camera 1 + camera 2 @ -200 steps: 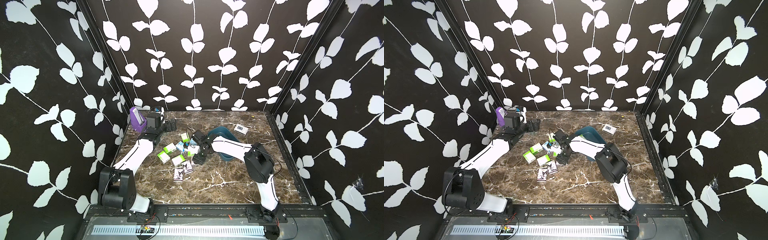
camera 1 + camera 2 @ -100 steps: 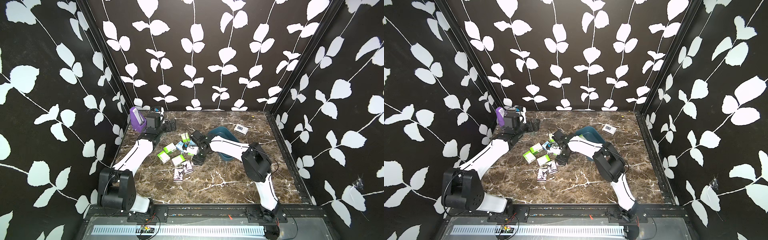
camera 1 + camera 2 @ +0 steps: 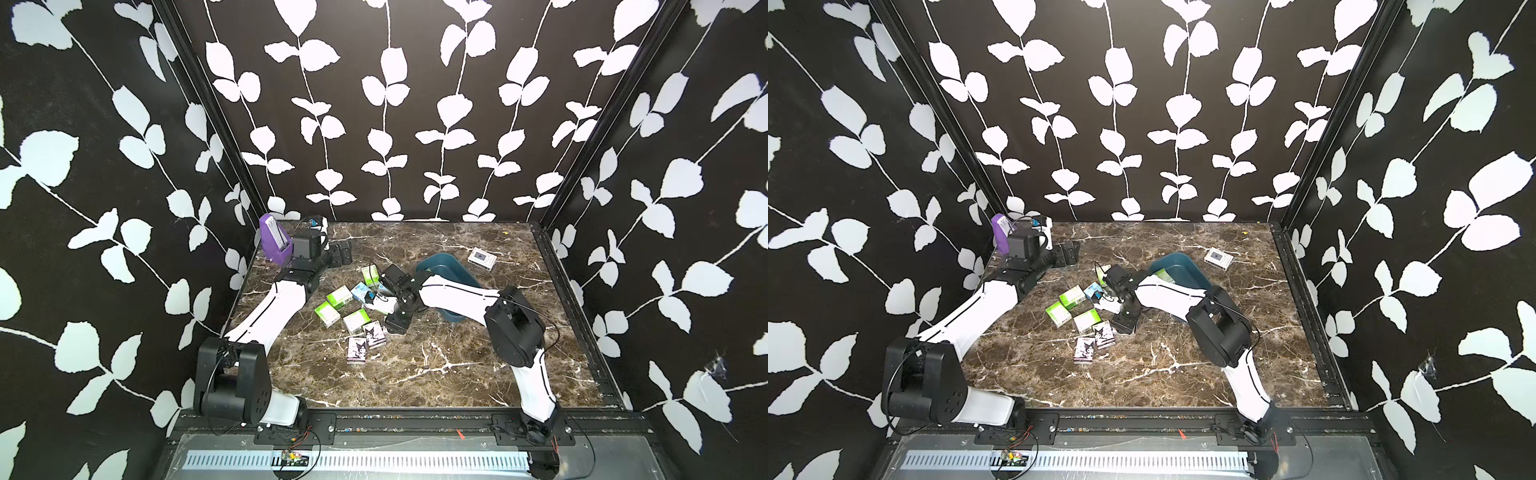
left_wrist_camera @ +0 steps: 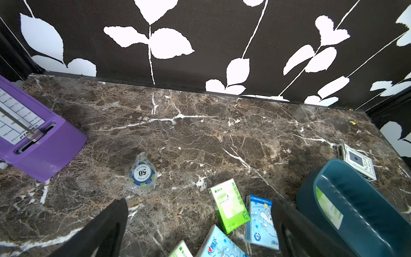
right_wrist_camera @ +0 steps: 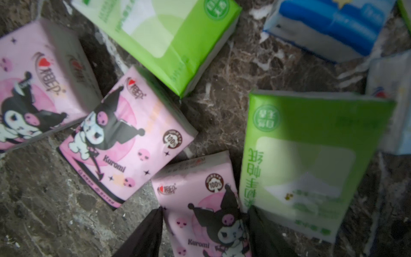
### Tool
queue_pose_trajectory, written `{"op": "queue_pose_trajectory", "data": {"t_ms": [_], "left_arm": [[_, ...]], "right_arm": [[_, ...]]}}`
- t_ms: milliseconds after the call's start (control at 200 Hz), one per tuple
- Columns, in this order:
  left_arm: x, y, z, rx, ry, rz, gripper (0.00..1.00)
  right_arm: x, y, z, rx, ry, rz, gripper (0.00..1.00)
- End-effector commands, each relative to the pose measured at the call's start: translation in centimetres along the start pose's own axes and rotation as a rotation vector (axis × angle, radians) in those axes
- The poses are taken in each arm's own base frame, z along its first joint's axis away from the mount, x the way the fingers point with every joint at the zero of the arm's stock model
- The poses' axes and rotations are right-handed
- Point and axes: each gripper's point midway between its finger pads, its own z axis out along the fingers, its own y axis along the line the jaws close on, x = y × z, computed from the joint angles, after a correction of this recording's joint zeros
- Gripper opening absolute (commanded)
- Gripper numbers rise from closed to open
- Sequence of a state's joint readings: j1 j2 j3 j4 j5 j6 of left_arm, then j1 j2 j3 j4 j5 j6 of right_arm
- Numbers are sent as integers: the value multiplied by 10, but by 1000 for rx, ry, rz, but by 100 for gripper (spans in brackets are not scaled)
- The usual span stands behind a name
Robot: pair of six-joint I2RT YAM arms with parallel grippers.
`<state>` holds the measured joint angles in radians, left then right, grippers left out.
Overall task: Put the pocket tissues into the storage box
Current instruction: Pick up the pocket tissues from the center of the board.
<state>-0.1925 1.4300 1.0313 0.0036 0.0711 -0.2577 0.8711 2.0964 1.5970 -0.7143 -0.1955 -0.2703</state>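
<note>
The right gripper [image 5: 205, 210] straddles a pink pack [image 5: 200, 198]; whether it is pinching cannot be told. The green pack [image 5: 311, 164] against one finger may drag along.

Bagged poker chip [image 4: 143, 174] between purple metronome [image 4: 37, 142] and tissue packs [image 4: 229, 205]

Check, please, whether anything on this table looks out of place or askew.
A plastic-wrapped poker chip lies alone near the purple metronome, unrelated to the job. The pocket tissues lie scattered at mixed angles beside the storage box; none looks damaged.
</note>
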Motion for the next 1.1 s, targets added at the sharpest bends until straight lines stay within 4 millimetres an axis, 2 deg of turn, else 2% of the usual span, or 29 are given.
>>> {"op": "queue_pose_trajectory", "data": {"t_ms": [0,155,320,505,820,1015,1095], "left_arm": [[-10,0,-9,6,-32,8,99],[-9,0,-10,4,-33,9,99],[-8,1,-10,0,-32,10,99],[-10,-1,-10,6,-33,9,99],[-13,-2,-14,12,-44,7,99],[-13,-4,-11,23,-43,-2,99],[-14,-4,-11,25,-46,-3,99]], "right_arm": [[15,10,5,-24,47,35,57],[15,9,8,-24,56,46,46],[14,6,8,-6,56,53,30],[7,2,1,12,34,67,20],[-5,-8,-20,2,-52,130,19],[-2,-16,-29,12,-58,151,12],[-3,-21,-38,16,-84,173,10]]}}
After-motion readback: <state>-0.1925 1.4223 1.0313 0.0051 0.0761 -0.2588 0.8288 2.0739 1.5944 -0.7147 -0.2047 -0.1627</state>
